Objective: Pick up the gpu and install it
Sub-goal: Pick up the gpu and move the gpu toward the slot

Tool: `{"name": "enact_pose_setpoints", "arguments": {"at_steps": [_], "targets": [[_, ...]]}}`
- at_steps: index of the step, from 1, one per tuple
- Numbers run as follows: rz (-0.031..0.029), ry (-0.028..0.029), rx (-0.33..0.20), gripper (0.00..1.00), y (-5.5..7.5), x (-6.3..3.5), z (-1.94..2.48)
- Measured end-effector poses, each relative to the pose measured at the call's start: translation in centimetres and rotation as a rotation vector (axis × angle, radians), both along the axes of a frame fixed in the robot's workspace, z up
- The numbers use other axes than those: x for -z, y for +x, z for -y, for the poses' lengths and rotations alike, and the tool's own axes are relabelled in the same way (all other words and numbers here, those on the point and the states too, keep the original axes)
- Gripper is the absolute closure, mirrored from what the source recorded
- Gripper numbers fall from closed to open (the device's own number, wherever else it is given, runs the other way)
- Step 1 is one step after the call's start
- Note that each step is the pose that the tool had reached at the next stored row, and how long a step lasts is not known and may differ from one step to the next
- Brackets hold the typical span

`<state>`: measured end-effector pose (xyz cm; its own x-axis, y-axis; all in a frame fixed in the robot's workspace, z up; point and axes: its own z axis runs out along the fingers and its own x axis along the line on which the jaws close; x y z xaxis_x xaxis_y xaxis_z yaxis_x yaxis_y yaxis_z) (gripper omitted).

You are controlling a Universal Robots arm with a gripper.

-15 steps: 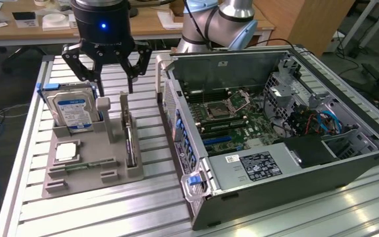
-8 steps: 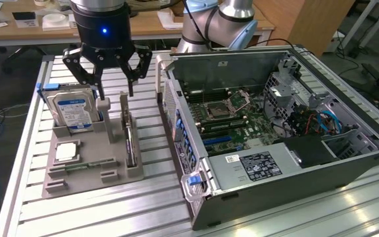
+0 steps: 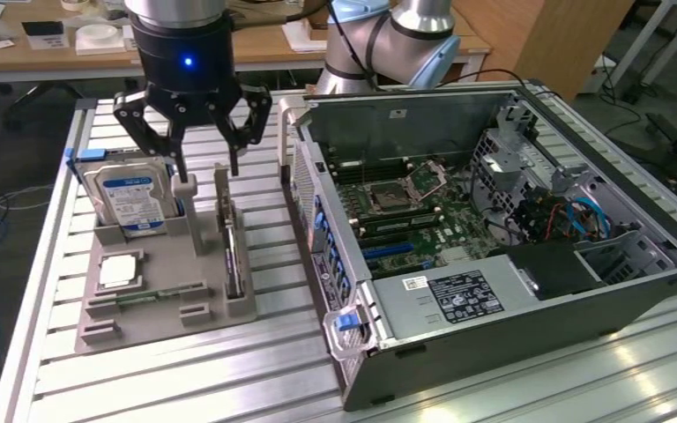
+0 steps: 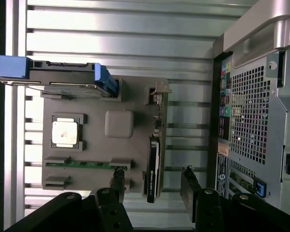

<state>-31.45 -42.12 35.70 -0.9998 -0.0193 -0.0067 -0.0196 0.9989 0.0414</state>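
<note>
Slotted metal table (image 3: 197, 379). Open computer case (image 3: 550, 326) lies on the exterior view's right. Grey holder (image 3: 138, 328) sits just beside it. Gripper (image 3: 207, 172) hangs above the holder, jaws spread wide, holding nothing. Hard drive (image 3: 133, 201) stands upright at the holder's far end. The gpu (image 3: 234, 260) stands on edge in the holder's slot nearest the case. In the wrist view the fingers (image 4: 117, 181) flank one end of it. Silver chip (image 3: 119, 270) lies flat.
</note>
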Motion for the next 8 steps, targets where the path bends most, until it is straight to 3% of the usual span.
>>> {"name": "enact_pose_setpoints", "arguments": {"at_steps": [8], "targets": [[0.0,-0.0001,-0.001,0.41,0.0,0.6,0.0]]}}
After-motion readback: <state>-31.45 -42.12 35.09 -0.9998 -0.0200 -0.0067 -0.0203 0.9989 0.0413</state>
